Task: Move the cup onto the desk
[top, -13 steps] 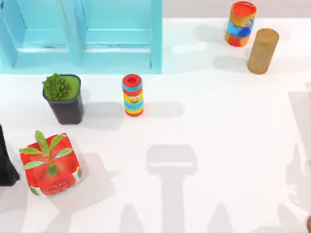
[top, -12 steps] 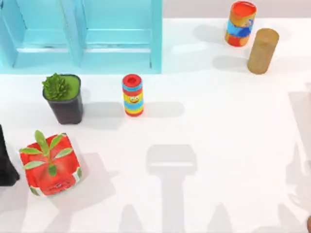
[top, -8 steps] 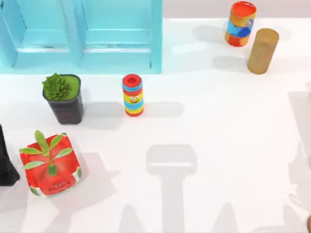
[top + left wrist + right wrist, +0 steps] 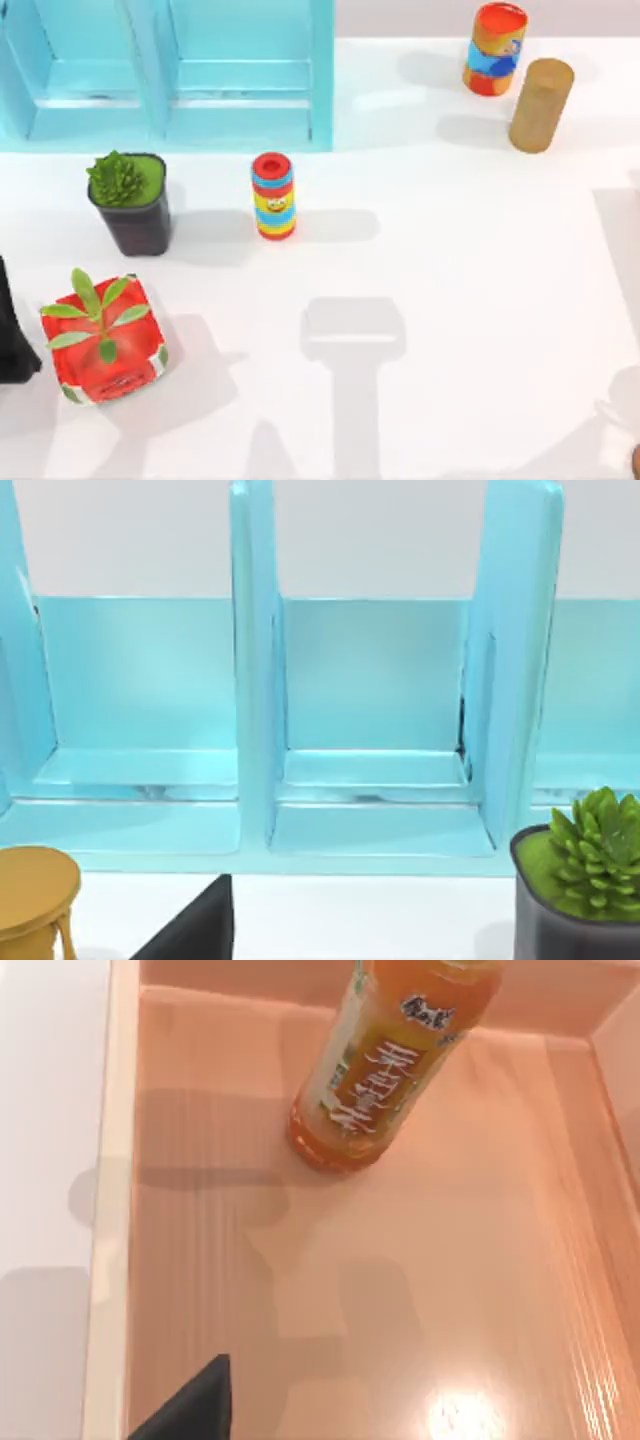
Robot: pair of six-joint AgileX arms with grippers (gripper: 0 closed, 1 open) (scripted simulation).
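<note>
I am seeing the desk (image 4: 470,270) lying flat, broad and plain white, spreading under and ahead of my left arm (image 4: 12,330).

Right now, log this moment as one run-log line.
cup: not seen | desk: striped cylinder, two plants | left arm: desk's left edge | right wrist: over tray with bottle

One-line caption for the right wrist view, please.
Orange drink bottle stands upright in a shallow peach tray beside the white desk.

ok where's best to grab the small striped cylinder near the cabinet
Probably its round side wall, mid-height, coming down from above. The striped cylinder stands upright on the desk, apart from the black plant pot on its left and the cabinet behind, leaving both sides free.
</note>
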